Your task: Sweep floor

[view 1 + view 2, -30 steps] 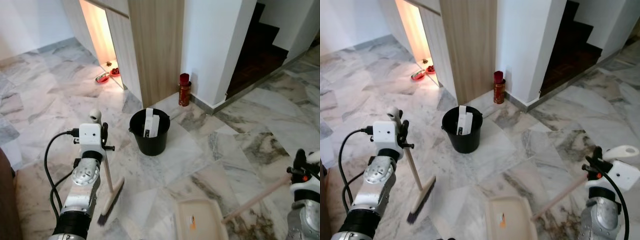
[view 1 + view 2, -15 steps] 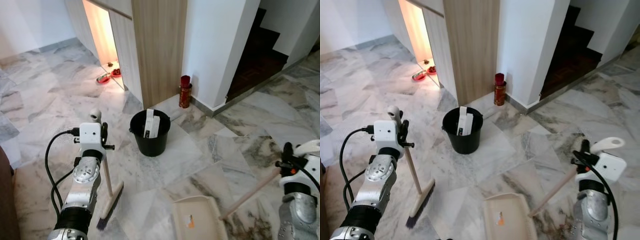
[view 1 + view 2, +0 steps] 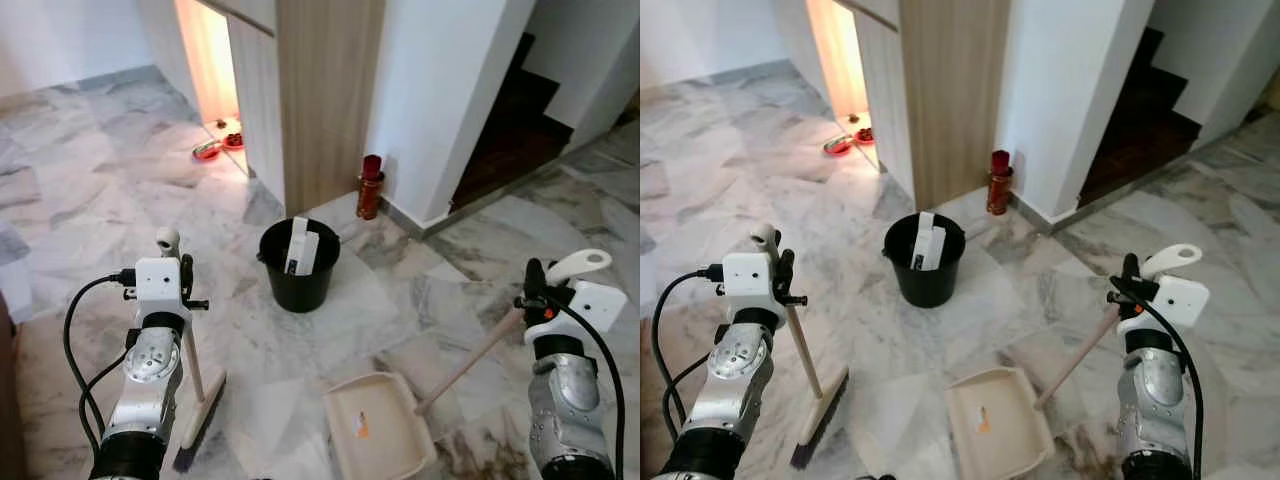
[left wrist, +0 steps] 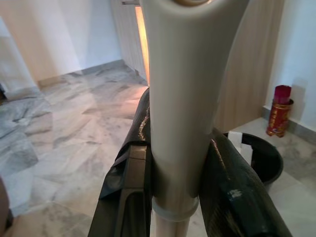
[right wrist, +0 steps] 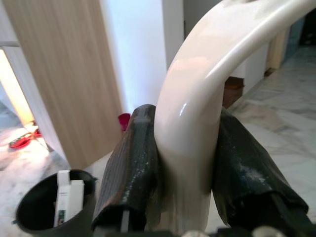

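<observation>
1. Against the earlier frames, the right end effector (image 3: pixel 1127 287) has risen and swung inward, dragging the dustpan (image 3: pixel 997 422) toward the bucket (image 3: pixel 925 258).
2. The left end effector (image 4: pixel 173 163) stays clamped on the broom (image 3: pixel 805 375), bristles on the floor (image 3: pixel 960 335) to the dustpan's left.
3. The right one grips the dustpan's handle.
4. Judged step: lining up tools; next, sweep bristles rightward into the pan's mouth.
</observation>
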{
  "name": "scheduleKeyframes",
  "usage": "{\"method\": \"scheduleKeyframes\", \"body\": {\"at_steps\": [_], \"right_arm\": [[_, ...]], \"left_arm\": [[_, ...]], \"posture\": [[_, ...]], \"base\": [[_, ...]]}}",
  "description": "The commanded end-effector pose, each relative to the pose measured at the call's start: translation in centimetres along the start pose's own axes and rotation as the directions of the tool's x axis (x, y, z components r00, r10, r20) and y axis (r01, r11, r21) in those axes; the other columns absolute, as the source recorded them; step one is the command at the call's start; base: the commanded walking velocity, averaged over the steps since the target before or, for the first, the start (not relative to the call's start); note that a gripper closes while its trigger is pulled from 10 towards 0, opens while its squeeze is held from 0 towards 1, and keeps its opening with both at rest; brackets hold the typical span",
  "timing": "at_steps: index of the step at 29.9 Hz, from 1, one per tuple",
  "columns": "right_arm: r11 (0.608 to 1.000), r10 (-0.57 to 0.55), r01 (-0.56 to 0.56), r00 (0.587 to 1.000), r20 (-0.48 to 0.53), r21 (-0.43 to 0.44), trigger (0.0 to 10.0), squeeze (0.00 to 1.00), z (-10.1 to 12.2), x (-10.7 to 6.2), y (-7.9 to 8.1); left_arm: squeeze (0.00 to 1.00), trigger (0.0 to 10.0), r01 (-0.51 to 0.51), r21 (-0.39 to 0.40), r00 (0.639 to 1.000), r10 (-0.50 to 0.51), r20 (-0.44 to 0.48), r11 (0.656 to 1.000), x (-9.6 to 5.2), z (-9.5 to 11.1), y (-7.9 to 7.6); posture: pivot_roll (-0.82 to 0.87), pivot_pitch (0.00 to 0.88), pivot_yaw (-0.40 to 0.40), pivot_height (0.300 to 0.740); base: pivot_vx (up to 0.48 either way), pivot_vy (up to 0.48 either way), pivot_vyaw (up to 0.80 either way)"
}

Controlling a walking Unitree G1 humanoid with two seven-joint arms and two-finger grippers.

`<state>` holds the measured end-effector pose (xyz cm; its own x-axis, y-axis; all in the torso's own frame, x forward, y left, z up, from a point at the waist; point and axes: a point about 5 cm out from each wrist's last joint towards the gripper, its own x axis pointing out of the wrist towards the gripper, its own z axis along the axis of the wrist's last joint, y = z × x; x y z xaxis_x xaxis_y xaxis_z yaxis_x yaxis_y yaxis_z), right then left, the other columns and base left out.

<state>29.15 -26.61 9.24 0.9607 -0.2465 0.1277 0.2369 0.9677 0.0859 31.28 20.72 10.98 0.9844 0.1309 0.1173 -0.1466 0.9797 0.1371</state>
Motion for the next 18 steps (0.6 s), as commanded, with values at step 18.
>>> {"method": "scheduleKeyframes", "body": {"at_steps": [18], "right_arm": [[0.99,-0.14,0.14,0.989,0.037,0.006,10.0,0.0,0.1,-2.0,-2.0]], "left_arm": [[0.0,10.0,0.129,-0.001,0.991,-0.129,0.047,0.992,1.7,1.8,-2.9]], "posture": [[-0.05,0.06,0.055,0.74]], "base": [[0.0,0.0,0.0]]}}
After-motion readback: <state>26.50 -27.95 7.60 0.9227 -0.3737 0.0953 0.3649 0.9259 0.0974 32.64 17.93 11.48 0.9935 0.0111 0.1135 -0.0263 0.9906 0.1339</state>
